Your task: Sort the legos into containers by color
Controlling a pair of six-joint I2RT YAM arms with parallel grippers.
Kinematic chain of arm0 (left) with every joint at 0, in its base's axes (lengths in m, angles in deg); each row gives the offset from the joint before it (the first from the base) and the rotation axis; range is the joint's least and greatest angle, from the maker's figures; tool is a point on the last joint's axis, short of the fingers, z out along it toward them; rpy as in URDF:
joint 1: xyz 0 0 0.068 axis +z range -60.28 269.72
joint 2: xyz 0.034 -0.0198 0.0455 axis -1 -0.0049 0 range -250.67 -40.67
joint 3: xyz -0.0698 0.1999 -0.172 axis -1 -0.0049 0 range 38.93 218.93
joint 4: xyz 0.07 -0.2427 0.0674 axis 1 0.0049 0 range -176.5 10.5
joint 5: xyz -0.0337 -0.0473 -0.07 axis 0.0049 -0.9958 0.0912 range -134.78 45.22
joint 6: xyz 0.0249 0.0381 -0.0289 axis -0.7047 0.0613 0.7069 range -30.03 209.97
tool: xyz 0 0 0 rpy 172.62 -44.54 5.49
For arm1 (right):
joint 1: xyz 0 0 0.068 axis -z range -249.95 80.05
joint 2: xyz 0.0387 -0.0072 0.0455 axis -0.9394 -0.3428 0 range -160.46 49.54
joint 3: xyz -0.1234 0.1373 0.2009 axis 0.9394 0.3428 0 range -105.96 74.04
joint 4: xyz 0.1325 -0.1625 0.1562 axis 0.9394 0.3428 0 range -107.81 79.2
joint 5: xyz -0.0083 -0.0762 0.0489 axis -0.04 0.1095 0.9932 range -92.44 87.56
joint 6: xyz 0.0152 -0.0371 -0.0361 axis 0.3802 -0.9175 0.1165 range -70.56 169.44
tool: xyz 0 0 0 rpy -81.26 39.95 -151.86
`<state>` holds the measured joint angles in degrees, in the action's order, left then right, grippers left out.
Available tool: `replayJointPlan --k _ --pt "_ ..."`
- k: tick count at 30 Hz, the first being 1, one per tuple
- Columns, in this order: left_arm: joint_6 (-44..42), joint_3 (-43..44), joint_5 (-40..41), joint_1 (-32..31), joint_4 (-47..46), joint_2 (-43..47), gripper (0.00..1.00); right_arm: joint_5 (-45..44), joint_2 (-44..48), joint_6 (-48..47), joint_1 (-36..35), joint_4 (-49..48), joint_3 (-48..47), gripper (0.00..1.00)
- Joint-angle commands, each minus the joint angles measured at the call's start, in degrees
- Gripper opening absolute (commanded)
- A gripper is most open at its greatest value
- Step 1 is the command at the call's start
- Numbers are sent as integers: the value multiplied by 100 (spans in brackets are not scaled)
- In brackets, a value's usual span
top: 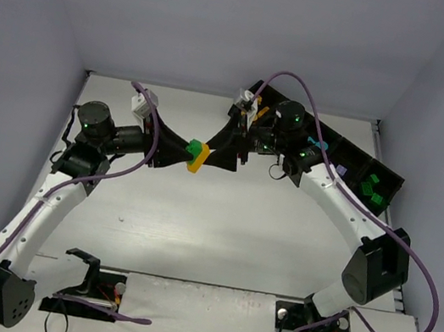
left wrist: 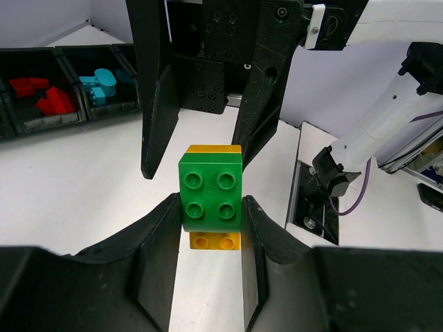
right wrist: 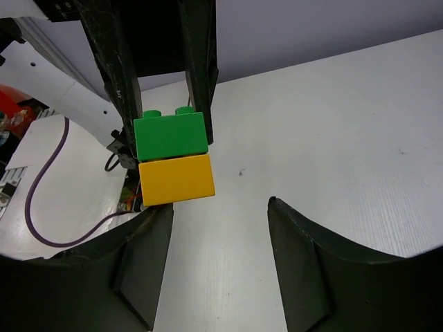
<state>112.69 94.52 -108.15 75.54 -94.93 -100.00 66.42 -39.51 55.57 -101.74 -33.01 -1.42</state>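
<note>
My left gripper (left wrist: pixel 211 211) is shut on a green lego (left wrist: pixel 210 192) stacked on a yellow lego (left wrist: pixel 214 240), held in the air over the table's middle. The top view shows the green one (top: pixel 198 146) and the yellow one (top: pixel 198 160). My right gripper (right wrist: pixel 220 211) is open and empty and faces the stack. The yellow lego (right wrist: pixel 176 178) hangs just beyond its left fingertip, under the green one (right wrist: pixel 170 136). The black container tray (top: pixel 390 173) runs along the back right and holds green legos (top: pixel 370 190). Red legos (left wrist: pixel 43 97) and teal legos (left wrist: pixel 102 86) lie in separate compartments.
The right gripper's two black fingers (left wrist: pixel 156 104) stand just behind the held stack in the left wrist view. Both arms meet near the table's middle. Purple cables loop over both arms. Arm bases and mounting plates sit at the near edge.
</note>
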Motion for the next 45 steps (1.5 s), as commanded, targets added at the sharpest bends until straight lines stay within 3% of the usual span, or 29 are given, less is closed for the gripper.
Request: replayJointPlan --k 1,17,45 --pt "-198 198 18 29 -230 -43 0 356 143 55 -143 -510 -320 54" --pt "-514 250 203 29 25 -8 0 558 424 -560 24 263 58 57" --pt "-593 356 -122 -33 43 -149 0 506 -147 -473 -82 298 -619 57"
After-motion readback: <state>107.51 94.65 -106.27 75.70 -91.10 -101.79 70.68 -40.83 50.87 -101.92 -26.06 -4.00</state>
